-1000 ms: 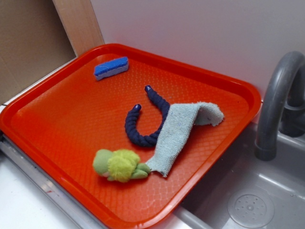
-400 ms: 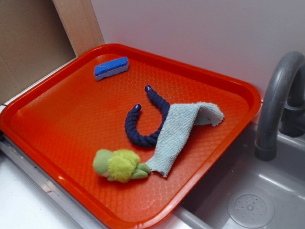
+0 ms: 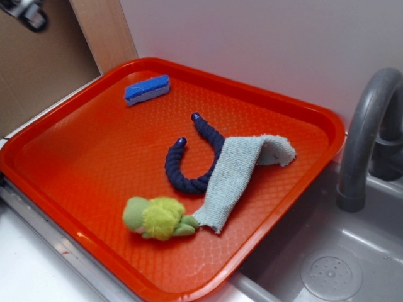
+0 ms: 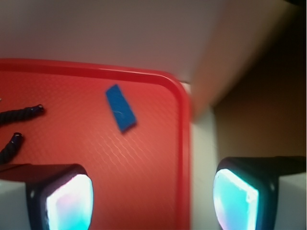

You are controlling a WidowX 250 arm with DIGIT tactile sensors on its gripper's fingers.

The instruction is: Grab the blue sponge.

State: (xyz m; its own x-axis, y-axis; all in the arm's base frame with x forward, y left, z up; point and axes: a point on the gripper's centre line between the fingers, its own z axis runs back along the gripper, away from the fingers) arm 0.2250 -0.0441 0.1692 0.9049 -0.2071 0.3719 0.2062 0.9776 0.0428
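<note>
In the outside view, a dark piece of the gripper has come into the top left corner, where a moment ago there was nothing, so the approach looks only just begun; the blue sponge lies untouched near the far left corner of the orange tray, well apart from the navy rope, the pale cloth and the green soft toy. In the wrist view, the two fingers stand wide apart and hold nothing, hanging above the tray's corner rim, with the blue sponge ahead and slightly left of the gap, not yet between them.
</note>
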